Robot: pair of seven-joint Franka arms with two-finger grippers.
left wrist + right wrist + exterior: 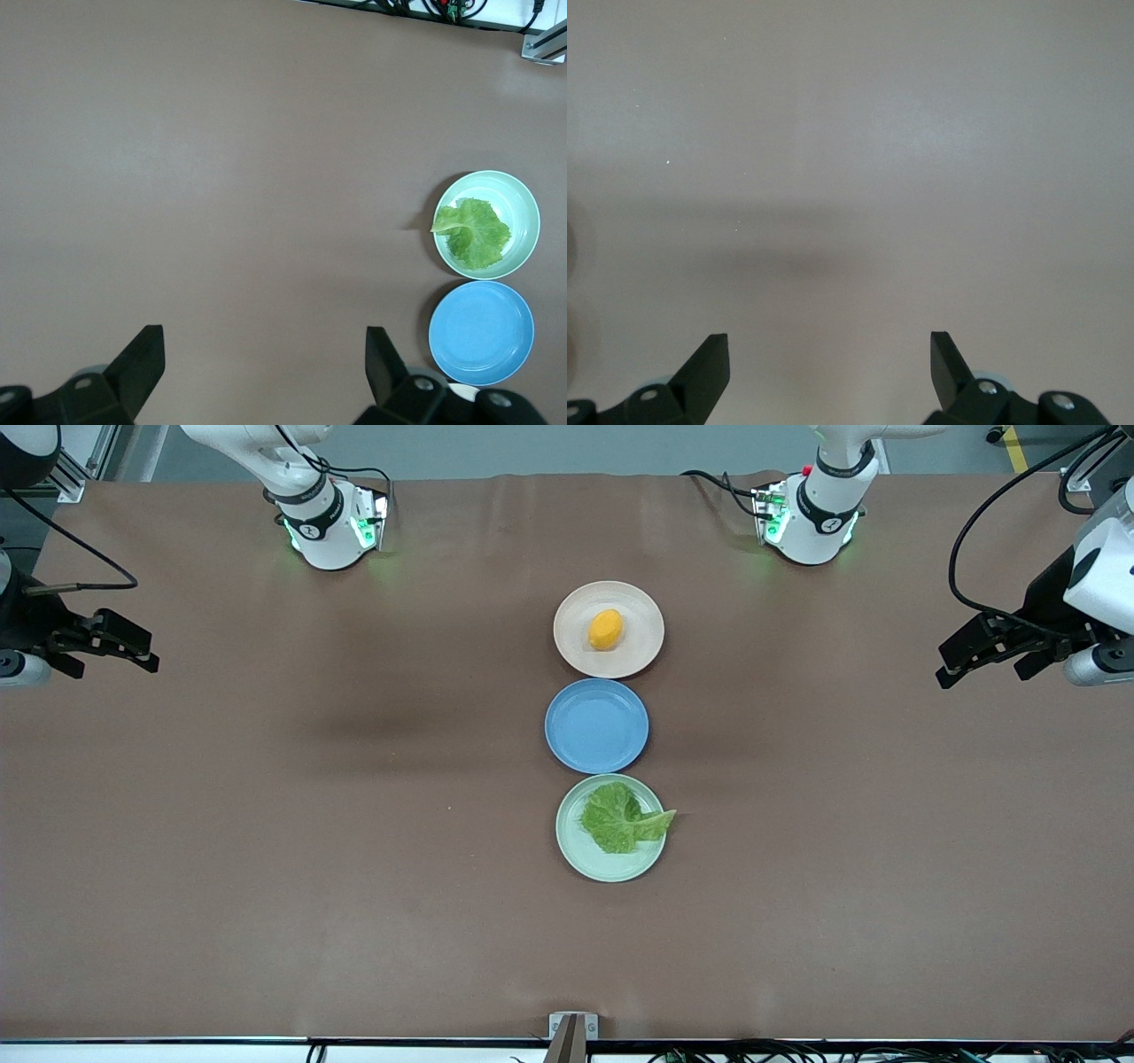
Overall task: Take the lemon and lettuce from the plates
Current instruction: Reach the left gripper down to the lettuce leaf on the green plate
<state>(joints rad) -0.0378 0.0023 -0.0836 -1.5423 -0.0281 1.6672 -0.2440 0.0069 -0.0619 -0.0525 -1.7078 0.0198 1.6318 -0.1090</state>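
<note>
Both my pincers wait open, far from the plates

Lemon (606, 630) on cream plate (644, 611), upper middle of frame; lettuce (623, 818) on mint plate (576, 850) below; left pincer (985, 657) at right edge, right pincer (111, 645) at left edge

Three plates — cream (638, 657), blue (596, 726), mint (576, 850) — one lemon (606, 630), one lettuce (620, 818), two pincers.

Worktop (266, 824): plain matt brown. Lemon (606, 630): yellow-orange, on a beige-cream plate (638, 602). Middle plate (596, 726): plain blue. Lettuce (623, 818): bright crinkled green, paler at the stem, on a pale mint plate (576, 850). Both grippers' fingers (142, 354) (709, 359): black.
</note>
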